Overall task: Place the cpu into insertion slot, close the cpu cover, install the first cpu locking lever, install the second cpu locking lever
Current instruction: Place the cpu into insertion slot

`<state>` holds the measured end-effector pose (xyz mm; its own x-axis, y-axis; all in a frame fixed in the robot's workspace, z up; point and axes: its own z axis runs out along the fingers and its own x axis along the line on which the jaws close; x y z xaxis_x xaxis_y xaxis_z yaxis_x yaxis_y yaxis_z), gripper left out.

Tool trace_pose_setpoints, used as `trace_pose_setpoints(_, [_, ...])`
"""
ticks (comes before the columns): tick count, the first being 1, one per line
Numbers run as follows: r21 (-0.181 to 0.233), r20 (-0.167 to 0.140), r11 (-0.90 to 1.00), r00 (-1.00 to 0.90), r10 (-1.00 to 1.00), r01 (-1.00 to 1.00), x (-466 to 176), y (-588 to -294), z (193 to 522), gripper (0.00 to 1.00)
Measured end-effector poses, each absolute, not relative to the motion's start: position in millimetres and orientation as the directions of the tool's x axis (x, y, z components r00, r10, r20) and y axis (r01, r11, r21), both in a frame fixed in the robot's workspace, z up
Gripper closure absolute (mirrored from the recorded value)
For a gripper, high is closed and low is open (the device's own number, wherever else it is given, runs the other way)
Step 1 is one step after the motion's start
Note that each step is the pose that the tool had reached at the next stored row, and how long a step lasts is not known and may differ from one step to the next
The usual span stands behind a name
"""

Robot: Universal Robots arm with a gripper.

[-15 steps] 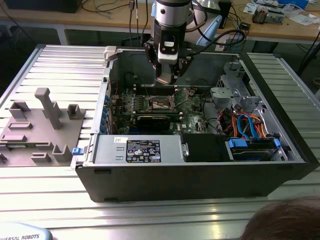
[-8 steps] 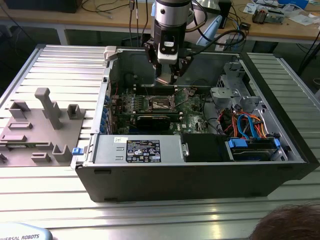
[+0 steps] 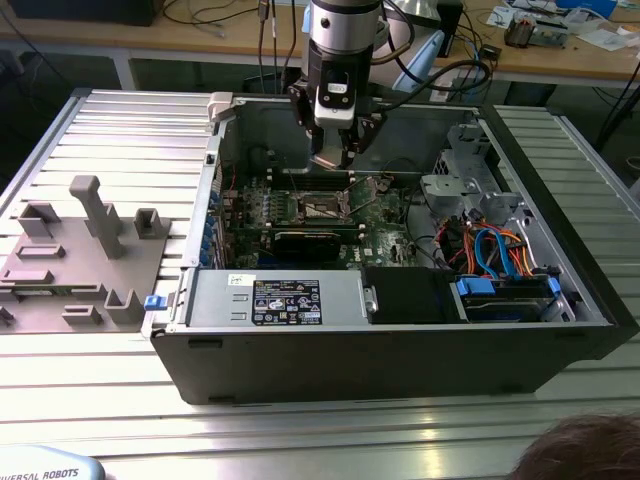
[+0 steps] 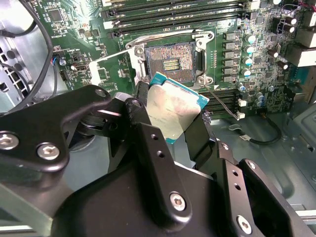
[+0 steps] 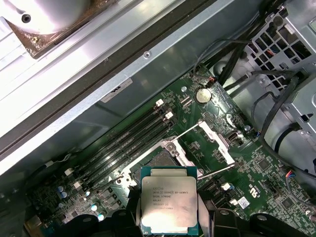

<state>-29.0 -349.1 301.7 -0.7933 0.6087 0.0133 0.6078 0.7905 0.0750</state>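
In the exterior view I see my hand [image 3: 333, 152] hanging inside the open computer case [image 3: 400, 360]. The case lies on the slatted worktop [image 3: 100, 420], and the hand is above the green board [image 3: 375, 240].

Both wrist views give me what that one cannot. The hand is clamped on the chip [image 4: 173, 111], with 2 black fingers [image 4: 198, 136] pressing its opposite edges. The chip is not quite square, so it has a long axis.

In the first wrist view the chip [image 5: 169, 205] turns its flat face straight to the camera. It has a dull silver top with faint print and a thin teal-green rim. In the second wrist view it looks tilted, with 1 corner aimed toward the socket [image 4: 170, 61], and the silver top is smudged.

The chip is not seated. In both wrist views it covers part of the socket's near edge, but I cannot tell how high above it sits. The socket is bare, with gold contacts showing. The cover [image 5: 223, 145] stands swung up beside it, its window open.
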Motion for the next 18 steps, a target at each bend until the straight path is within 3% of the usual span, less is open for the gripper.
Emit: trace_pose_setpoints(18, [0.075, 0.013, 0.771, -0.773, 0.634, 0.633, -29.0, -349.1, 300.6, 0.46])
